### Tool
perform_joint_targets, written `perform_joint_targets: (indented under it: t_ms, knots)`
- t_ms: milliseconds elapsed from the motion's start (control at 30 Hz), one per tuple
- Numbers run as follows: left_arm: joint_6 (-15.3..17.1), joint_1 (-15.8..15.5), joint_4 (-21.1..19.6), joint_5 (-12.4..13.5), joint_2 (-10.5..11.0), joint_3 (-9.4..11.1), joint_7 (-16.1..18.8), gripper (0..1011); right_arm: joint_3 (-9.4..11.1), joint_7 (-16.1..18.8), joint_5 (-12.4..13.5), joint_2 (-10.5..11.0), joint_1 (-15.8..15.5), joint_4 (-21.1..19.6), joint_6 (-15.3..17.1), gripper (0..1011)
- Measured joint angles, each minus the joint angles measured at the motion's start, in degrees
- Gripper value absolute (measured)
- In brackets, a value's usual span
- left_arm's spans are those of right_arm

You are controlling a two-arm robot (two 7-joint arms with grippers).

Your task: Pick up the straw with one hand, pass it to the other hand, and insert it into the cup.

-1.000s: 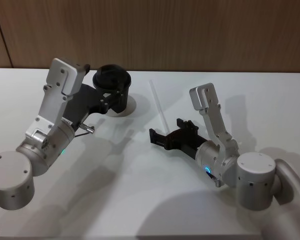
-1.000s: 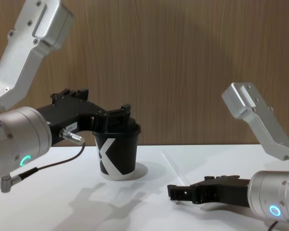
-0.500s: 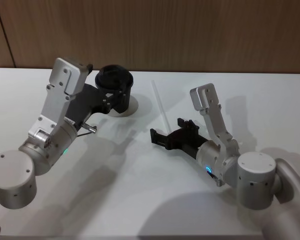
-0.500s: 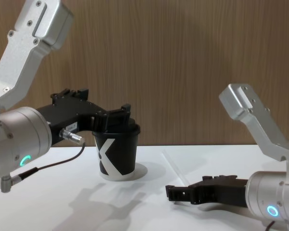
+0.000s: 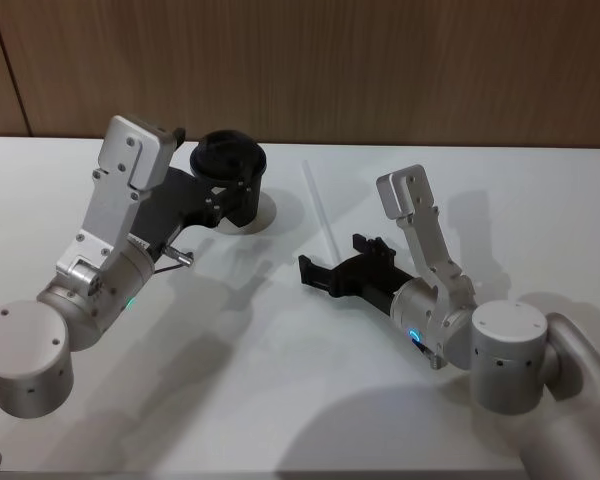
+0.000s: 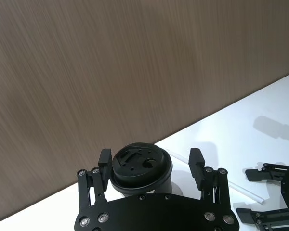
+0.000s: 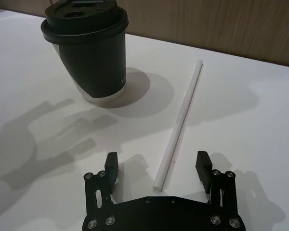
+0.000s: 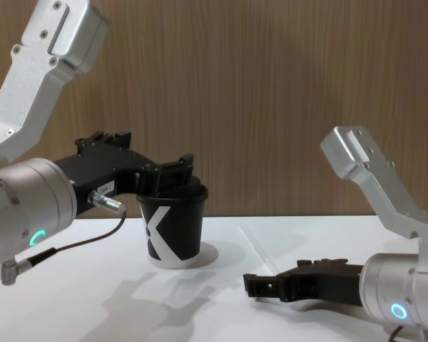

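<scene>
**Right claw wide open over the straw's near end; left claw wide open around the cup**

In the head view the straw [image 5: 318, 208] lies flat on the white table [image 5: 280, 390]. It runs from about 11 o'clock at its far end to 5 o'clock at its near end. It lies at 3 o'clock from the cup [image 5: 242, 200], apart from it.

The right gripper [image 5: 330, 256], on the blue-lit arm, reaches in from 4 o'clock, low over the table, and points toward 10 o'clock. Its fingers are spread wide and hold nothing. In the right wrist view the straw's [image 7: 183, 118] near end lies between the two fingertips [image 7: 202, 160], touching neither. The cup [image 7: 94, 57] stands farther off, beside the straw's far half.

The cup stands upright at about 11 o'clock on the table, its white K mark facing the chest camera [image 8: 172, 231]. The left gripper [image 5: 230, 188], on the green-lit arm, comes in from 8 o'clock. Its fingers are spread to either side of the cup's upper part. In the left wrist view a gap shows between one finger [image 6: 196, 159] and the cup's domed top [image 6: 140, 163]. The other finger sits very close, and I cannot tell whether it touches.
</scene>
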Motion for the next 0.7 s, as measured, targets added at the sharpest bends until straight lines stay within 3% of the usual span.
perform_joint_targets:
  t_ms: [333, 700]
  knots:
    - [0.0, 0.0, 0.0, 0.0, 0.0, 0.0, 0.0, 1002, 0.1, 0.0, 0.0, -0.1, 0.4, 0.8, -0.1, 819]
    - [0.0, 0.0, 0.0, 0.0, 0.0, 0.0, 0.0, 1002, 0.1, 0.0, 0.0, -0.2, 0.6, 1.2, -0.1, 715]
